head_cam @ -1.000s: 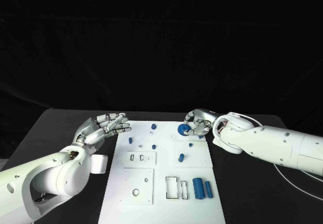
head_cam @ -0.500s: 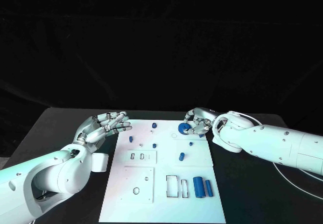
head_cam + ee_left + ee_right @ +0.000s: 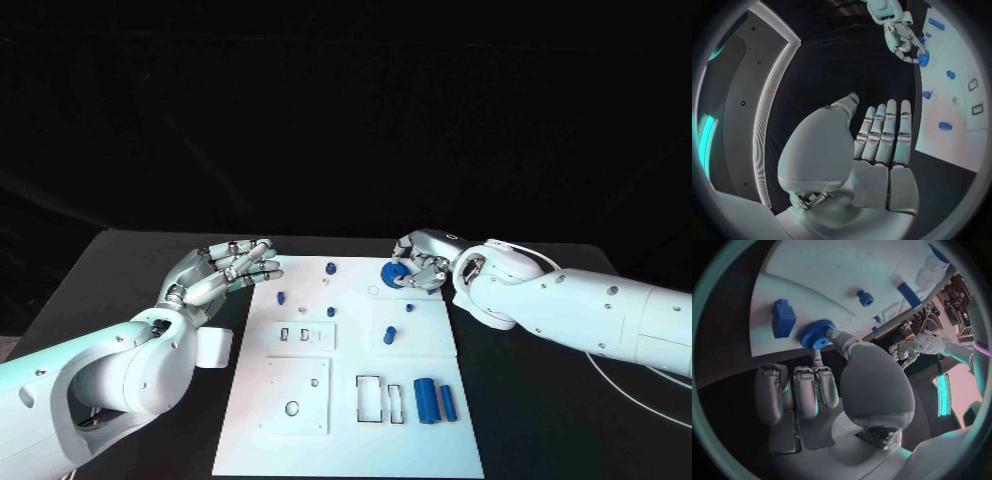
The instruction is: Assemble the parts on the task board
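The white task board point(image 3: 351, 420) lies in the middle of the black table. At its far right corner my right hand point(image 3: 421, 266) pinches a round blue gear point(image 3: 391, 274) between thumb and a finger. The right wrist view shows the toothed gear point(image 3: 817, 333) at the board's edge, with fingertips point(image 3: 833, 334) on it. My left hand point(image 3: 224, 272) hovers open over the board's far left corner, holding nothing, its fingers point(image 3: 882, 131) stretched out straight. Small blue parts point(image 3: 330, 268) point(image 3: 280, 296) point(image 3: 388, 335) lie scattered on the board's far half.
Two blue cylinders point(image 3: 424, 398) point(image 3: 447, 402) lie at the board's near right beside rectangular slots point(image 3: 369, 400). A small white box point(image 3: 214, 349) sits on my left wrist just left of the board. A white cable point(image 3: 635, 385) trails on the table at the right.
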`<act>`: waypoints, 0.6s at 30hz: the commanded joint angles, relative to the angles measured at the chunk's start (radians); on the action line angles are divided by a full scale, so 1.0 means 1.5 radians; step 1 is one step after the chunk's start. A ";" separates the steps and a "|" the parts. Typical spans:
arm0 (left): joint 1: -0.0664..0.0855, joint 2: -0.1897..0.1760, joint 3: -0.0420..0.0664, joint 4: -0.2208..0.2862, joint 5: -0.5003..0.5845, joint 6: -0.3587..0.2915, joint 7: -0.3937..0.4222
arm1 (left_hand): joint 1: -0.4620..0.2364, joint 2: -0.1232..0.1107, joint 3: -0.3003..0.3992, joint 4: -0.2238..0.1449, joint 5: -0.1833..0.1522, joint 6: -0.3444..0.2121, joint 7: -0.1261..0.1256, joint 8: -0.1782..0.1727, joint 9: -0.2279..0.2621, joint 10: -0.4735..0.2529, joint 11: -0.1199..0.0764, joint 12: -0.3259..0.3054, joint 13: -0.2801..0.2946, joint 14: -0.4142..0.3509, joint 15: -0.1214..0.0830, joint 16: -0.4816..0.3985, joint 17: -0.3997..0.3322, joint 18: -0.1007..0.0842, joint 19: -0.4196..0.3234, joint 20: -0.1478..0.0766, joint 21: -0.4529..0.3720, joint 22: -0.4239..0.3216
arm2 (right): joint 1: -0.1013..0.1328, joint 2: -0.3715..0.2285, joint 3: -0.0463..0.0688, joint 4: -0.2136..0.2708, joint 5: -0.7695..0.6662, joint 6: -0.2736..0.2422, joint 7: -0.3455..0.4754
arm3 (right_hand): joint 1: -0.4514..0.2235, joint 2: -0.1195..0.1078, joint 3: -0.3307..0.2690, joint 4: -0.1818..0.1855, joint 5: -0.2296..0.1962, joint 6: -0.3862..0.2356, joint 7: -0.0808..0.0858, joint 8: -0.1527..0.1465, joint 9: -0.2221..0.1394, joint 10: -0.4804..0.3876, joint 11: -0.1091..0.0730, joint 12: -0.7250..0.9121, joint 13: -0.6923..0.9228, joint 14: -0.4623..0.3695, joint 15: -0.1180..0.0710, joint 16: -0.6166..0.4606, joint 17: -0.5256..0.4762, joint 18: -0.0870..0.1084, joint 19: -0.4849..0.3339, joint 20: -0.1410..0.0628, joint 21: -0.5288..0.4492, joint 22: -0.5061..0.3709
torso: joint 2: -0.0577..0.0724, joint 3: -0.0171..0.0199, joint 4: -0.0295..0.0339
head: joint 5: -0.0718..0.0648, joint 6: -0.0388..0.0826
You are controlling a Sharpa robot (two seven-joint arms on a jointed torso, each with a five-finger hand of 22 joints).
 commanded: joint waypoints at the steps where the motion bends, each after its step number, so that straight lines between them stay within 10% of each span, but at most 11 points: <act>1: 0.001 0.001 0.000 0.001 0.001 0.013 0.001 | -0.006 -0.001 0.004 0.001 -0.004 0.003 0.013 -0.002 -0.001 0.003 0.001 -0.003 0.000 0.004 0.001 -0.004 0.001 0.009 0.003 0.000 0.004 -0.001 | -0.002 0.000 -0.001 0.010 -0.058 -0.046 0.006 | 0.008 0.012 0.006 0.000 -0.005 0.044 -0.027 0.005 0.008 0.037 -0.004 0.004 0.127 0.055 -0.006 0.003 0.103 -0.013 0.011 -0.005 0.003 0.097 | 0.000 0.0001 0.0003 | 0.001 0.001; 18: 0.001 0.003 0.000 0.001 0.001 0.014 0.000 | -0.006 -0.001 0.005 0.001 -0.004 0.002 0.014 -0.002 -0.001 0.003 0.001 -0.004 0.000 0.003 0.002 -0.005 0.001 0.009 0.002 0.000 0.004 -0.001 | 0.006 0.049 0.000 0.082 -0.155 -0.122 -0.055 | -0.022 -0.003 0.011 0.006 -0.025 0.054 -0.030 -0.005 0.008 0.035 -0.007 0.001 0.124 0.055 -0.008 0.003 0.105 -0.015 0.015 -0.008 0.007 0.103 | 0.000 -0.0011 0.0031 | 0.005 0.004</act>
